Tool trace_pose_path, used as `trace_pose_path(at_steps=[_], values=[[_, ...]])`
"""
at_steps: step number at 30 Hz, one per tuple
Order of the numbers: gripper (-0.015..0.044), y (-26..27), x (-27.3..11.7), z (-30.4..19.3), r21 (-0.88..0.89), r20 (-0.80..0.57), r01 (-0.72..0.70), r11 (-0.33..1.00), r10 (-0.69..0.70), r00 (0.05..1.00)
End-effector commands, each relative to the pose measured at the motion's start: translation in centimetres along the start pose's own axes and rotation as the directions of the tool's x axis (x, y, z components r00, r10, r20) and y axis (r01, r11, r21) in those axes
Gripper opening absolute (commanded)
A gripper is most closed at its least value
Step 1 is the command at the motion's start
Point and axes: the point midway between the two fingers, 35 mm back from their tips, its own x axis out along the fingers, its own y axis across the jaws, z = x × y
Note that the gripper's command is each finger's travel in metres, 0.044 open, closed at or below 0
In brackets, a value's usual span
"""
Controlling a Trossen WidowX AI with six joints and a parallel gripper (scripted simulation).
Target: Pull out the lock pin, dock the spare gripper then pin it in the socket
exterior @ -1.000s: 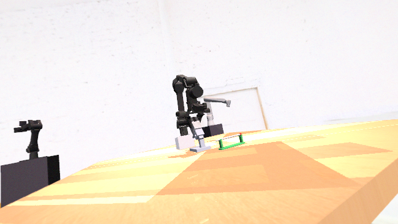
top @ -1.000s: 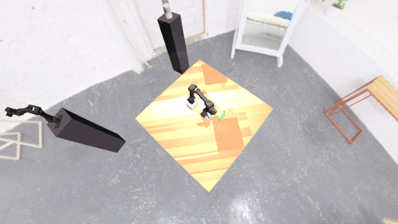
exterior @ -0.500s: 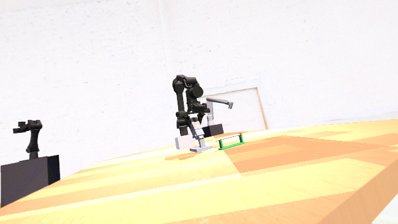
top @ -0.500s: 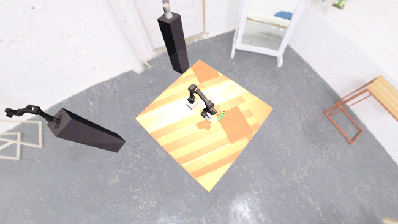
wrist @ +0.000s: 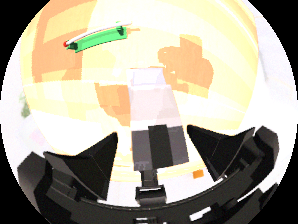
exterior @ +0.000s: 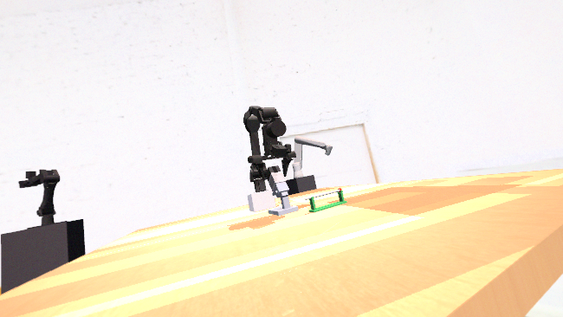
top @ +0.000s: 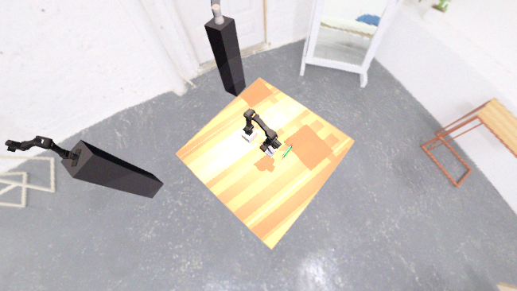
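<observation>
The grey mount (exterior: 283,210) stands on the table. The pale spare gripper (exterior: 275,175) (wrist: 150,107), with a dark end, sits tilted at the mount's socket (exterior: 281,189); how deep its spigot sits is hidden. My gripper (wrist: 152,131) is open, with one finger on each side of the spare gripper's dark end and nothing clamped; whether a finger touches it cannot be told. The lock pin (exterior: 322,195) (wrist: 100,30), a thin pale rod with a red head, lies across the two posts of the green rack (exterior: 327,206) (wrist: 104,40), beside the mount. No pin shows through the socket.
A white block (top: 249,137) (exterior: 261,202) is under my arm's base. Two black pedestals (top: 115,175) (top: 227,56) with other arms stand beyond the table's edges. The rack is close beside the mount. Orange and yellow patches colour the wooden table (top: 239,187).
</observation>
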Motion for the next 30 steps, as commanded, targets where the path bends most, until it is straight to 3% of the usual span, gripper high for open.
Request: trace_pose_path(at_steps=[1,30], values=[[0.044,0.0,-0.7,-0.7,0.0,0.001,0.0,1.0,0.0,1.0],[0.044,0.1,-4.3,-5.3,0.009,-0.051,-0.005,1.0,0.005,0.999]])
